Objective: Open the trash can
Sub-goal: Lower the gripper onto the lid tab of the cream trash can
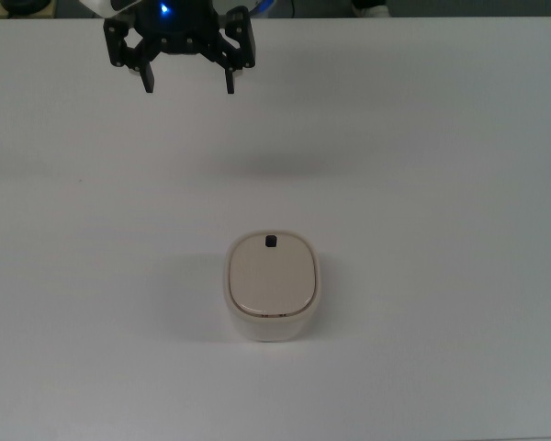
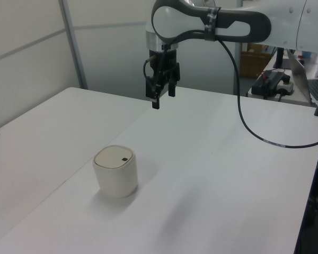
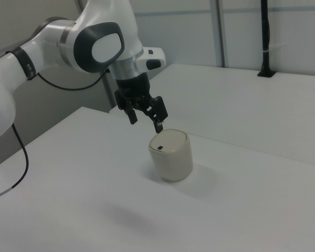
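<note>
The cream trash can (image 1: 271, 285) stands on the white table (image 1: 441, 184), its lid down and flat, with a small black button (image 1: 271, 242) near the lid's far edge in the top view. It also shows in the left view as the trash can (image 2: 116, 170) and in the right view as the trash can (image 3: 171, 154). My gripper (image 1: 189, 83) hangs open and empty high above the table, well beyond the button side of the bin. The gripper (image 2: 161, 99) and gripper (image 3: 145, 122) point downward.
A black cable (image 2: 244, 116) droops from the arm over the table at the left view's right. Electronics and a laptop (image 2: 307, 79) sit past the table edge there. A black post (image 3: 264, 37) stands on the far table in the right view.
</note>
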You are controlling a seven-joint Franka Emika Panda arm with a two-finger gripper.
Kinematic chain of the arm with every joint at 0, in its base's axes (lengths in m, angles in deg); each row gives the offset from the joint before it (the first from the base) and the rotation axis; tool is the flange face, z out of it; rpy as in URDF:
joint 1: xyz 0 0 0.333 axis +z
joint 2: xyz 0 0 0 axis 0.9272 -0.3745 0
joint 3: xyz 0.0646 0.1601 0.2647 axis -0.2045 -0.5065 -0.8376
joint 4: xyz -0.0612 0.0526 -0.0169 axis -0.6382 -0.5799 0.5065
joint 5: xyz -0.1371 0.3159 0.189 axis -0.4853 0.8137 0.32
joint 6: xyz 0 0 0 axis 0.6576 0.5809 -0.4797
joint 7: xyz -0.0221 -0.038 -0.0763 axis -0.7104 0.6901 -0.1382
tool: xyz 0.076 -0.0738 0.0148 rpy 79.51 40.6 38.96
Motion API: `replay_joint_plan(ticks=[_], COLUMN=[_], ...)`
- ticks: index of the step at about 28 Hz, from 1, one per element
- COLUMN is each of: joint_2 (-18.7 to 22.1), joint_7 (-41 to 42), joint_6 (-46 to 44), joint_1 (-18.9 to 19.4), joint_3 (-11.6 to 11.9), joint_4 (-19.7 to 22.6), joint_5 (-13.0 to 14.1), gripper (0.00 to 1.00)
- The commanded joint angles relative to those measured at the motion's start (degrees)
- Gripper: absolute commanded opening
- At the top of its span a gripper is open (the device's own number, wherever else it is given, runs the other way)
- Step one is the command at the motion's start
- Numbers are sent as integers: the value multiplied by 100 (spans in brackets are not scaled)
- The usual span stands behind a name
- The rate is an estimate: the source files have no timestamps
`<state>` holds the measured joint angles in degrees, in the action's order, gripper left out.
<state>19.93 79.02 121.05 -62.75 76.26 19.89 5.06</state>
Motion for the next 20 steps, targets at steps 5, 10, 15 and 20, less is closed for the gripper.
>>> replay_joint_plan(ticks=[5,10,15,20], joint_2=[53,-70,-272,-483], joint_7=[-25,-60,-191,-420], joint_6=[292,344,696,1030], joint_1=[11,20,72,81], joint_3=[27,-26,-35,-70], joint_4=[95,87,87,86], joint_5=[-105,-97,-79,-105], gripper=[100,97,94,84])
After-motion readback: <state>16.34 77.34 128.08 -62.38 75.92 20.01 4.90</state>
